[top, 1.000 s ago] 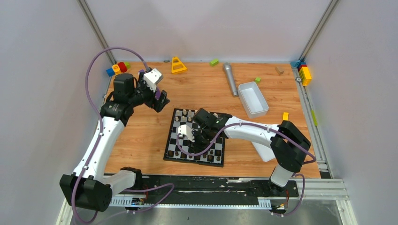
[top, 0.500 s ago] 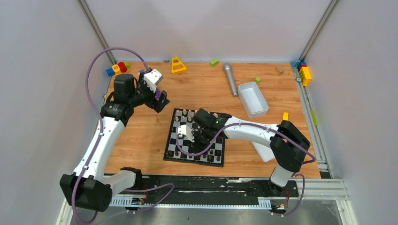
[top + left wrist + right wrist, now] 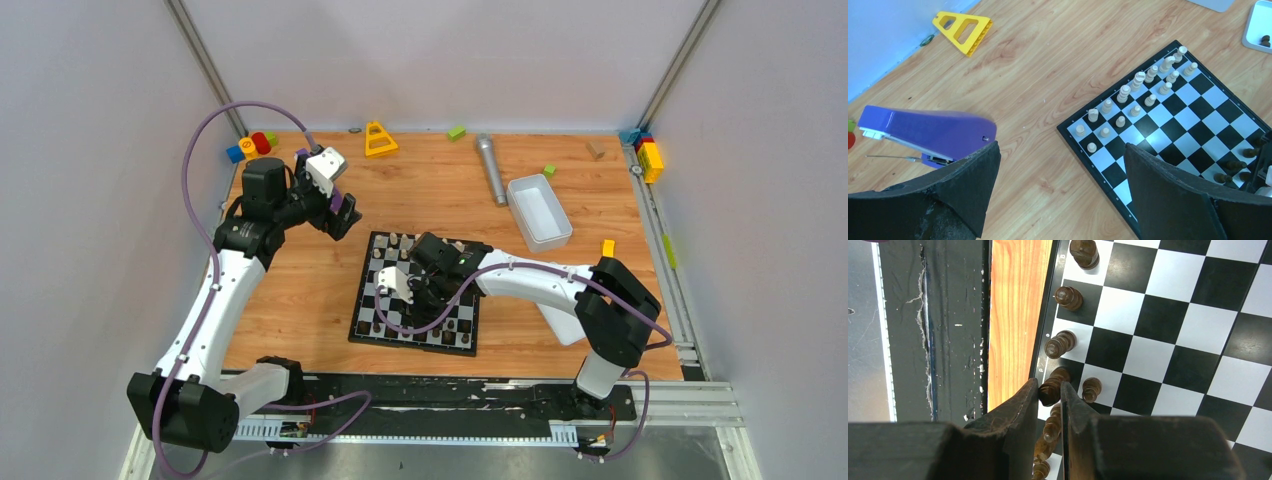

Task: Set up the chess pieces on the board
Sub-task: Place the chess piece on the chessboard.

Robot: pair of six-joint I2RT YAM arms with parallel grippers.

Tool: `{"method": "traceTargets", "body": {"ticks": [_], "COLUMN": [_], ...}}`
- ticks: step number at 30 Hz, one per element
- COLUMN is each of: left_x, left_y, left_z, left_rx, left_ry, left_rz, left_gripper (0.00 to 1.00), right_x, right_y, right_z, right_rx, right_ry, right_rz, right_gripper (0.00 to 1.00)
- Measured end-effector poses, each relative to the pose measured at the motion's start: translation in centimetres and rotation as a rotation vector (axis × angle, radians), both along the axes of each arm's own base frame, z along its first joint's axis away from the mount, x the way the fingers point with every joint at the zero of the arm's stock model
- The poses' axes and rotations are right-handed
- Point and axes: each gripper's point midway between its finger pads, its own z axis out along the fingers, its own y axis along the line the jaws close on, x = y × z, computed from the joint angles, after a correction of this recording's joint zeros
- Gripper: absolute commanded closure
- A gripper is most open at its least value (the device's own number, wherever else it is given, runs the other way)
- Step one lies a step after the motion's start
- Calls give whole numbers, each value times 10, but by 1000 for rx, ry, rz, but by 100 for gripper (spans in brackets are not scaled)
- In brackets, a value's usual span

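Note:
The checkered board (image 3: 418, 293) lies mid-table; it also shows in the left wrist view (image 3: 1198, 120). Cream pieces (image 3: 1138, 95) stand in two rows on its far side. Dark brown pieces (image 3: 1060, 342) stand along the near edge. My right gripper (image 3: 1050, 392) is over the board's near rows, its fingers shut on a dark brown piece (image 3: 1053, 386) at the back row; a dark pawn (image 3: 1091, 388) stands just beside it. My left gripper (image 3: 1060, 165) hovers open and empty over bare wood left of the board.
A white tray (image 3: 538, 210) lies right of the board, a grey cylinder (image 3: 490, 168) behind it. A yellow triangle block (image 3: 379, 139) and small coloured blocks (image 3: 252, 145) sit at the back. A purple stapler (image 3: 923, 131) lies near my left gripper.

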Motion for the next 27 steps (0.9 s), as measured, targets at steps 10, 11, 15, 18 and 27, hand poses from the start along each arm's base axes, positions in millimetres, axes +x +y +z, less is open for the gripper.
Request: {"method": "traceTargets", "body": {"ticks": [10, 11, 15, 18, 27], "left_x": [0, 0, 0, 0, 0], "left_y": [0, 0, 0, 0, 0], "left_z": [0, 0, 0, 0, 0], "left_rx": [0, 0, 0, 0, 1], "left_ry": [0, 0, 0, -1, 1], "left_rz": [0, 0, 0, 0, 0], "left_gripper": [0, 0, 0, 0, 0], "right_x": [4, 4, 7, 10, 31], "right_y": [-1, -1, -1, -2, -22], "right_z": [1, 1, 4, 10, 56], "right_rx": [-6, -6, -4, 5, 99], "right_ry": [-19, -22, -40, -61, -154], "right_rz": [-17, -18, -26, -32, -116], "right_gripper": [65, 63, 53, 50, 43]}}
